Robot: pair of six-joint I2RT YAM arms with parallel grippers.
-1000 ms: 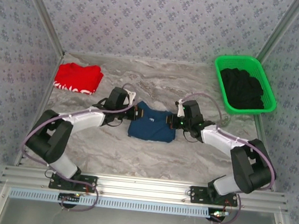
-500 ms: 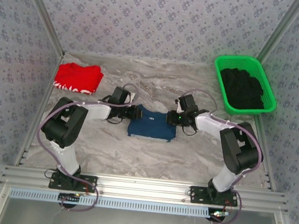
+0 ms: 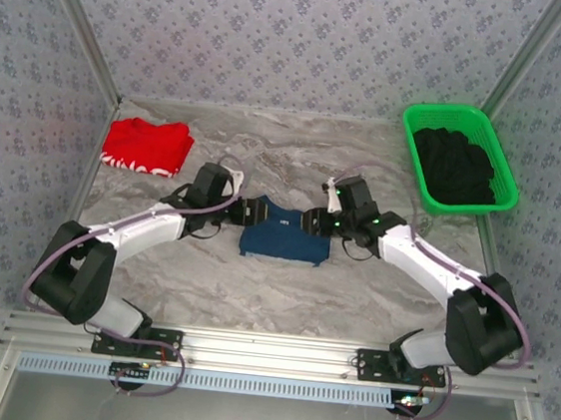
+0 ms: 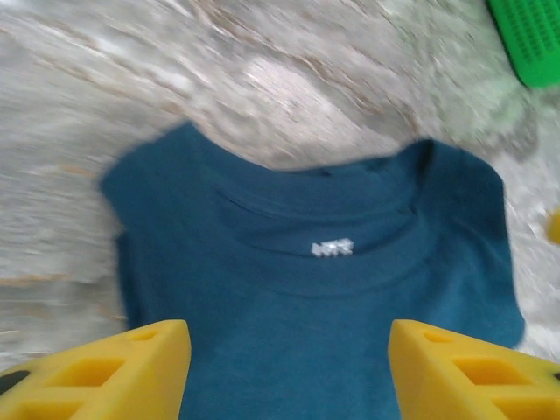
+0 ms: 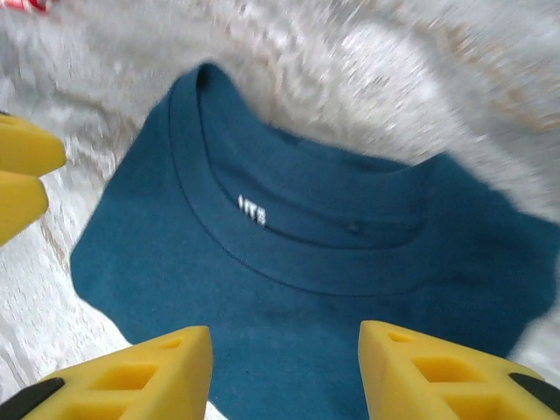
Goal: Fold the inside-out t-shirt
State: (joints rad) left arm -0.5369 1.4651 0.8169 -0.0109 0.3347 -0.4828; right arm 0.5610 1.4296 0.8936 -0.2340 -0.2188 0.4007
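Observation:
The inside-out t-shirt (image 3: 283,233) lies folded into a small navy rectangle mid-table, collar toward the back and white tag (image 4: 332,248) facing up. My left gripper (image 3: 254,210) hovers at the shirt's upper left corner, and my right gripper (image 3: 312,220) at its upper right corner. In the left wrist view the yellow fingers (image 4: 118,372) of the left gripper (image 4: 289,372) stand wide apart over the t-shirt (image 4: 315,306), nothing between them. The right gripper (image 5: 284,372) is likewise open above the t-shirt (image 5: 306,262), and the left gripper's yellow fingertips (image 5: 22,171) show at that view's left edge.
A red folded garment (image 3: 147,146) lies at the back left. A green basket (image 3: 504,158) holding black clothing (image 3: 454,166) stands at the back right. Patterned walls close in the table on three sides; bare marble table (image 3: 282,290) lies in front of the shirt.
Both grippers were shut at the shirt's top corners and have opened, letting go of the cloth. The shirt lies still and both grippers have drawn slightly back from it.

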